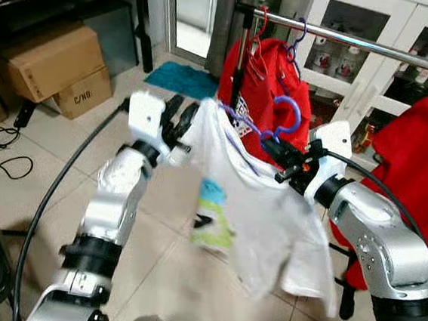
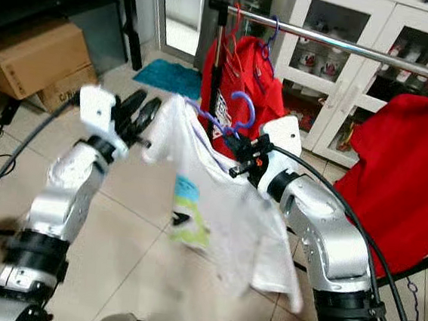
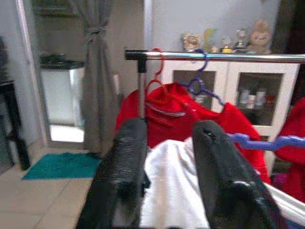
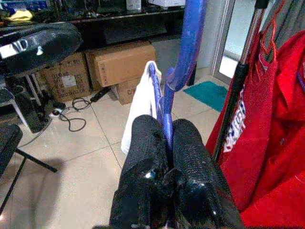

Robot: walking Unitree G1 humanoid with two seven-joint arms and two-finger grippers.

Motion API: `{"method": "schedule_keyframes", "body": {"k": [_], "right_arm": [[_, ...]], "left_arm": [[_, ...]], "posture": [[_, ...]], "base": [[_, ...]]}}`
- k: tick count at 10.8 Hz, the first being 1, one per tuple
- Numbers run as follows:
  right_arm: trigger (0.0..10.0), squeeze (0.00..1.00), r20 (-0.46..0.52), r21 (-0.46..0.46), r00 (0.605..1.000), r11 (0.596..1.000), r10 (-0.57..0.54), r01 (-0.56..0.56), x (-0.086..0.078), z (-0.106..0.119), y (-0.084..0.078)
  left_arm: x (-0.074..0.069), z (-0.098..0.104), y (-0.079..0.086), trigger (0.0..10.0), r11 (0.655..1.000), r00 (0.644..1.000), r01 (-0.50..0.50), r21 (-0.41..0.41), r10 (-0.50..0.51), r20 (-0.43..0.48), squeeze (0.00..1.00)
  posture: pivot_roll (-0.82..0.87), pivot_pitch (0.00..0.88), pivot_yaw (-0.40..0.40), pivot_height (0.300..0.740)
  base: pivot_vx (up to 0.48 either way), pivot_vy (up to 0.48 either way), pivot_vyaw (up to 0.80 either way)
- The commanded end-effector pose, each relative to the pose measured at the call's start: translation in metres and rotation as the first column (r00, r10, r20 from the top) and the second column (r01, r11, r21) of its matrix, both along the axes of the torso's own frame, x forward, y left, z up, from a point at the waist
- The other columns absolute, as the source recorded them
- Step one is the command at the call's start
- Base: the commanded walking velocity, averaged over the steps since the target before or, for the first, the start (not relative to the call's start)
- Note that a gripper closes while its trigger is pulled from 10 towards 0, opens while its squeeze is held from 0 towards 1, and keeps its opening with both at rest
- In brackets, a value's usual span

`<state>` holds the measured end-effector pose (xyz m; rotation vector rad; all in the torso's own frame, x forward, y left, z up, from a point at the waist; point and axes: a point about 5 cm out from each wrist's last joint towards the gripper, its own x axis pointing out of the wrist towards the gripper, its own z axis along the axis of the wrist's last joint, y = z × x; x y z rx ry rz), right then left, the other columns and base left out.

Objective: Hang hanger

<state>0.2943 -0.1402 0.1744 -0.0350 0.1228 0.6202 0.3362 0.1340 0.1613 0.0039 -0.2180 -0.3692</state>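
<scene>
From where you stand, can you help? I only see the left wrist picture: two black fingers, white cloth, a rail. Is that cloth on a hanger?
Observer: Yes, the white shirt hangs on a blue hanger.
Operator: What holds the hanger?
Observer: The right gripper, shut on its stem.
Operator: Is it on the rail?
Observer: No, its hook is below the metal rail.

Claws: two, left claw (image 1: pixel 181 121) and right claw (image 1: pixel 270 149)
White shirts: one (image 1: pixel 258 218)
Blue hangers: two, held one (image 1: pixel 286 116), one on rail (image 1: pixel 295 39)
Cardboard boxes: three
Metal rails: one (image 1: pixel 362 43)
</scene>
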Motion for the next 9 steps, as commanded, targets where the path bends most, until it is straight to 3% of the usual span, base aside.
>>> {"method": "schedule_keyframes", "body": {"k": [1,2,4,6,7,9], "right_arm": [[0.0,0.0,0.056,0.006,0.998,1.0,0.009,-0.009,0.001,0.009,0.001],[0.0,0.0,0.081,-0.025,0.996,0.999,0.041,-0.039,0.0,0.009,0.004],[0.0,0.0,0.137,-0.059,0.989,0.997,0.056,-0.049,0.002,0.014,0.006],[0.0,0.0,0.169,-0.02,0.98,0.994,0.105,-0.103,-0.001,0.015,0.016],[0.0,0.0,0.167,-0.006,0.976,0.99,0.141,-0.142,-0.004,0.011,0.023],[0.0,0.0,0.171,0.084,0.968,0.976,0.184,-0.2,-0.007,0.012,0.031]], "left_arm": [[0.002,-0.001,0.002,10.0,1.0,0.999,-0.031,0.001,0.031,-0.014,1.0],[0.006,-0.006,-0.003,10.0,0.999,0.998,-0.006,-0.039,0.003,-0.068,0.0],[0.008,-0.019,-0.018,10.0,0.993,0.977,0.08,-0.086,-0.095,-0.189,0.0],[0.009,-0.03,-0.034,10.0,0.983,0.954,0.111,-0.144,-0.146,-0.263,0.0],[0.011,-0.035,-0.039,10.0,0.988,0.941,0.108,-0.112,-0.137,-0.308,0.0],[0.014,-0.033,-0.039,10.0,0.996,0.957,0.073,-0.052,-0.085,-0.276,0.0]], "posture": [[-0.01,0.0,-0.009,0.74],[-0.01,0.0,-0.01,0.74],[-0.02,0.0,-0.012,0.74],[-0.02,0.0,-0.015,0.74],[-0.02,0.0,-0.012,0.74],[-0.02,0.0,-0.011,0.74]], "base": [[0.0,0.0,0.0],[0.0,0.0,0.0],[0.0,0.0,0.0],[0.0,0.0,0.0],[0.0,0.0,0.0],[0.0,0.0,0.0]]}}
